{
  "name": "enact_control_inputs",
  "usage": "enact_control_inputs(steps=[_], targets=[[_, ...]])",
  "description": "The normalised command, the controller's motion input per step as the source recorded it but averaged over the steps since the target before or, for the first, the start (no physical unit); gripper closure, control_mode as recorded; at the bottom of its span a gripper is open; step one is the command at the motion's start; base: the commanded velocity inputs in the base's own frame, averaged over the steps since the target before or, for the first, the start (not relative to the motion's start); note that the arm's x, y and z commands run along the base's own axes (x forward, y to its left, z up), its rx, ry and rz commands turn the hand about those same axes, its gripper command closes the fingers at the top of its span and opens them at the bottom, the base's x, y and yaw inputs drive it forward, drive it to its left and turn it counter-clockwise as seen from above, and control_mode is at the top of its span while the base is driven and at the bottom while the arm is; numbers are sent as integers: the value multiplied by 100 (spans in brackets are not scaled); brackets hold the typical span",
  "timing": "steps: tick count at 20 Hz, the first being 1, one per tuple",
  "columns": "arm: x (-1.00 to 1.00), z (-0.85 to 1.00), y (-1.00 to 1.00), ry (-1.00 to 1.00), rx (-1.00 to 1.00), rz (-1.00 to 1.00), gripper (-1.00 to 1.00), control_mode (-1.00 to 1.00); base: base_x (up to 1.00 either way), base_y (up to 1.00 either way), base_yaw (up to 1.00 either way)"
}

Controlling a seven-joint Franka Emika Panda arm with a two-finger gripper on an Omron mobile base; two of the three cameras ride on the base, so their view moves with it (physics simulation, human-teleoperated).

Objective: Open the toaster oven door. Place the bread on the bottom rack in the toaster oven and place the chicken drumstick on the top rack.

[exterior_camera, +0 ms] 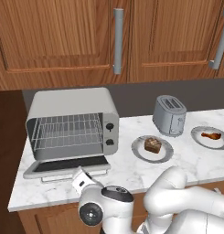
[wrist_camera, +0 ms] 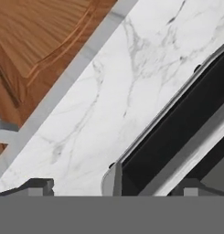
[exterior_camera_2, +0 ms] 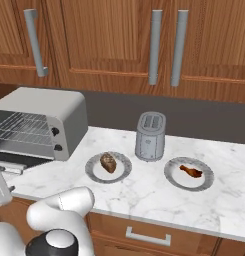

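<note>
Door (exterior_camera: pixel 70 165) of light-grey toaster oven (exterior_camera: pixel 72 121) is only partly lowered at marble counter's front-left edge; gripper (wrist_camera: pixel 115 185) wide, empty, still at the door to push it further down.

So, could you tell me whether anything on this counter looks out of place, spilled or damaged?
Nothing stands out. The toaster oven door is partly open, the bread and the chicken drumstick sit on their plates, and the toaster stands upright.
</note>
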Motion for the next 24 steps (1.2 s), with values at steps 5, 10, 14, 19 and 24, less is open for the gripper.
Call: enact_control_inputs(steps=[5, 10, 14, 19, 24], targets=[[-100, 47, 59, -2, -6, 7, -100, -100, 0, 0, 0], [-100, 56, 63, -1, -1, 5, -100, -100, 0, 0, 0], [-100, 45, 67, 0, 0, 9, -100, -100, 0, 0, 0], [-100, 40, 77, -2, 0, 13, -100, -100, 0, 0, 0], [-100, 20, 82, -20, 0, 19, -100, -100, 0, 0, 0]])
